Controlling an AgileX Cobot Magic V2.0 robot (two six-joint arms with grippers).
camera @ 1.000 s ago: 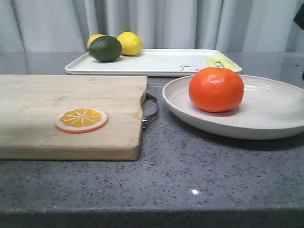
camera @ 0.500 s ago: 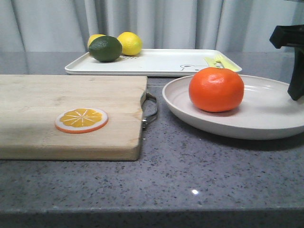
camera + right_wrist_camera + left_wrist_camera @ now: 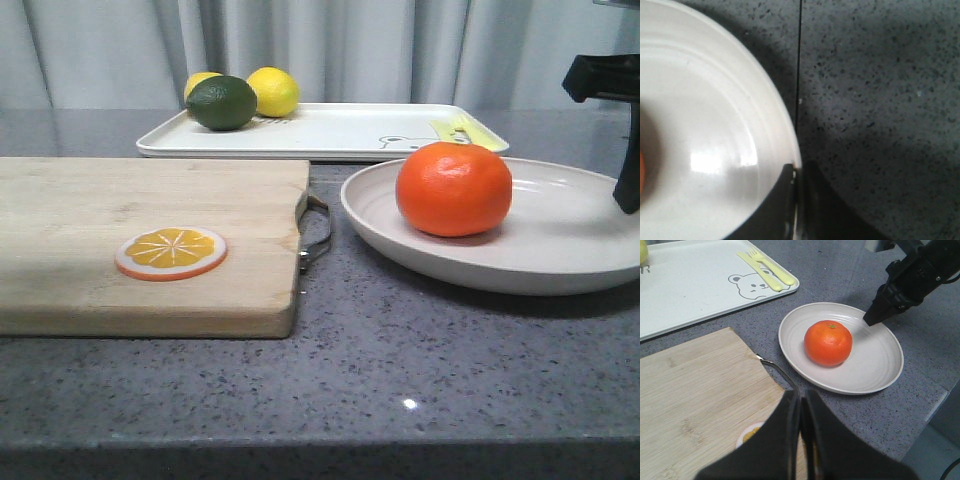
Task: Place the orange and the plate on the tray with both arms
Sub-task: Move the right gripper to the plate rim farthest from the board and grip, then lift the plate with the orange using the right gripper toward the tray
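Orange (image 3: 454,188) sits on plate (image 3: 700,165), rim pinched by right end effector (image 3: 796,172).

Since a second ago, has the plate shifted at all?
Yes, barely: the plate and its orange nudged left toward the cutting board.

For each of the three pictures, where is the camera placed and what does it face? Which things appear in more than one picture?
Front view: low at the table edge, facing forward over the wooden cutting board to the rectangular white tray; the right gripper shows.
Left wrist view: above the board, facing the round orange fruit on the off-white round plate; left gripper, jaws together.
Right wrist view: straight down on the plate rim, which sits between its jaws.
All three share the plate.
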